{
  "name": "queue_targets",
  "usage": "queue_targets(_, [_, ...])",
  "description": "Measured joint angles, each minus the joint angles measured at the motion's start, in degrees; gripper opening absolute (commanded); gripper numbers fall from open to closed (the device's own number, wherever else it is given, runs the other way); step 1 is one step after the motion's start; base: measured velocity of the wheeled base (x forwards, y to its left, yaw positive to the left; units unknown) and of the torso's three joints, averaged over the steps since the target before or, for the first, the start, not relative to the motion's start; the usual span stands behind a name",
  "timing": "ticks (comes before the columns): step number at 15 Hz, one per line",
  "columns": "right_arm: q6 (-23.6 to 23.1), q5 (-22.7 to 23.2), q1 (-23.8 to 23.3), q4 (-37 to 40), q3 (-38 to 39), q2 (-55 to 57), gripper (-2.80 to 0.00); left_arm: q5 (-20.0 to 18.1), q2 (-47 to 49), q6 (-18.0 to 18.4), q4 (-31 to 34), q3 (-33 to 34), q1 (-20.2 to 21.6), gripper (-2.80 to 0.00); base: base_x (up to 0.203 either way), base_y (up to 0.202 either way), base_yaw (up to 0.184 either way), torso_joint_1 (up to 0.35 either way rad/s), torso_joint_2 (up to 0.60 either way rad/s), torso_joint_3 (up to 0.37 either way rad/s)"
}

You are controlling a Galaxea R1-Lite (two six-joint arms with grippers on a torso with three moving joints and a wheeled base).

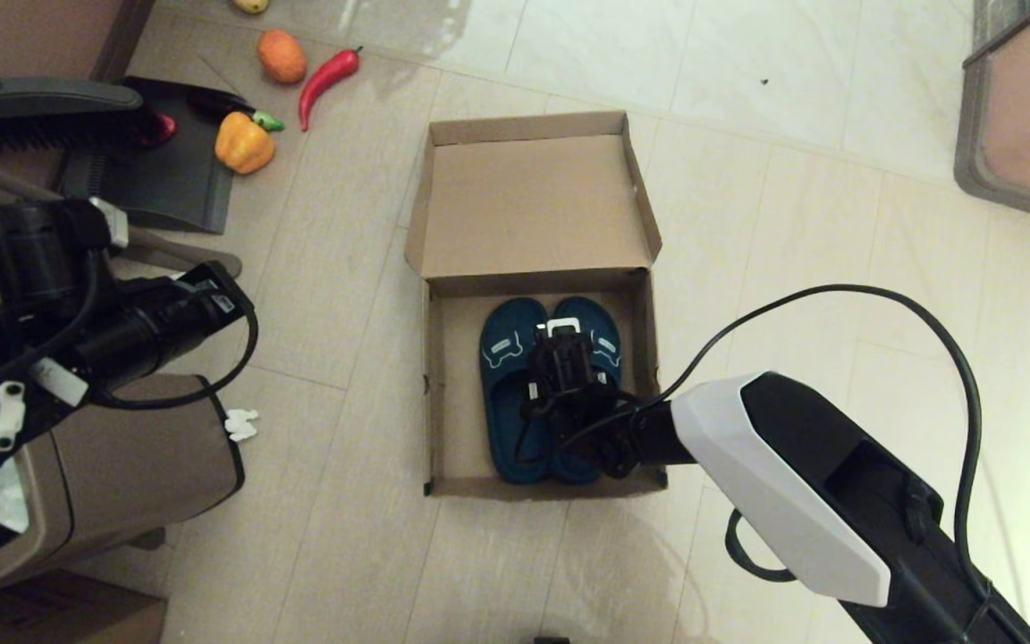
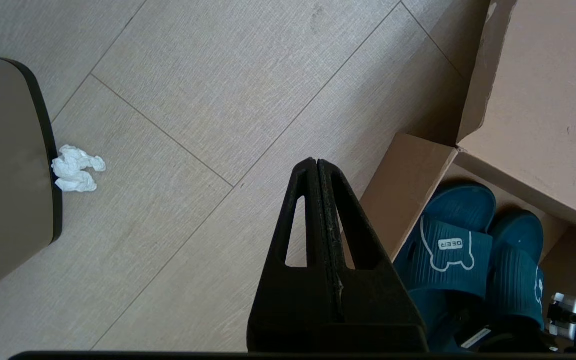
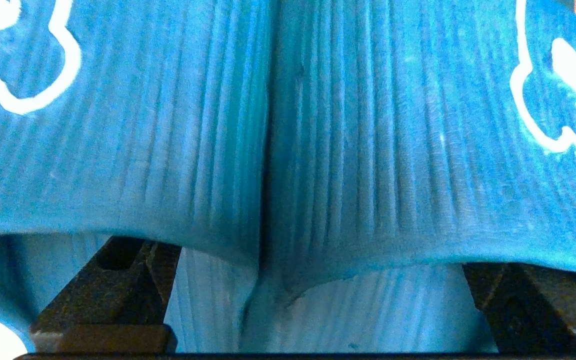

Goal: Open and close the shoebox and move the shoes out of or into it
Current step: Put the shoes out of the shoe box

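Observation:
The brown cardboard shoebox (image 1: 433, 385) stands open on the tiled floor, its hinged lid (image 1: 533, 206) folded back away from me. The two teal slide shoes (image 1: 508, 358) lie side by side inside it. My right gripper (image 1: 560, 344) reaches down into the box over the shoes. In the right wrist view its fingers (image 3: 113, 285) are spread wide, one under each ribbed strap (image 3: 368, 150), with the straps' adjoining sides between them. My left gripper (image 2: 317, 162) hangs shut and empty over bare floor, left of the box wall (image 2: 408, 185).
A brown trash bin (image 1: 113, 456) stands at the left with a crumpled white tissue (image 1: 240, 424) beside it. Farther back lie a dustpan and brush (image 1: 166, 170), a yellow pepper (image 1: 244, 143), a red chili (image 1: 327, 79) and an orange (image 1: 282, 55). Furniture (image 1: 1025, 116) sits at the back right.

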Motion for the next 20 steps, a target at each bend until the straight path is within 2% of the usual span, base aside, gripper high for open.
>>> queue_targets(1, [-0.59, 0.05, -0.01, -1.36, 0.0, 0.33, 0.0, 0.0, -0.05, 0.0, 0.02, 0.0, -0.01, -2.8, 0.0, 0.0, 0.0, 0.0, 0.0, 0.0])
queue_targets(2, [-1.54, 0.05, -0.15, -3.27, 0.0, 0.77, -2.8, 0.0, -0.07, 0.0, 0.01, 0.0, -0.04, -2.8, 0.0, 0.0, 0.0, 0.0, 0.0, 0.0])
queue_targets(5, [-5.32, 0.09, -0.74, -9.64, -0.02, 2.73, -2.8, 0.0, -0.1, 0.0, 0.02, -0.06, -0.04, -2.8, 0.0, 0.0, 0.0, 0.0, 0.0, 0.0])
queue_targets(10, [-5.49, -0.06, -1.19, -10.39, 0.04, 3.75, -2.8, -0.04, -0.21, 0.0, 0.02, 0.0, 0.02, -2.8, 0.0, 0.0, 0.0, 0.0, 0.0, 0.0])
queue_targets(16, [-3.86, -0.08, 0.41, -3.32, 2.41, -3.85, -2.8, -0.04, 0.56, 0.05, -0.03, 0.31, -0.87, -2.8, 0.0, 0.0, 0.0, 0.0, 0.0, 0.0])
queue_targets(20, [-0.02, 0.27, 3.17, -0.61, 9.99, -11.06, -2.8, -0.01, 1.03, -0.09, -0.16, 0.74, -1.38, -2.8, 0.0, 0.0, 0.0, 0.0, 0.0, 0.0])
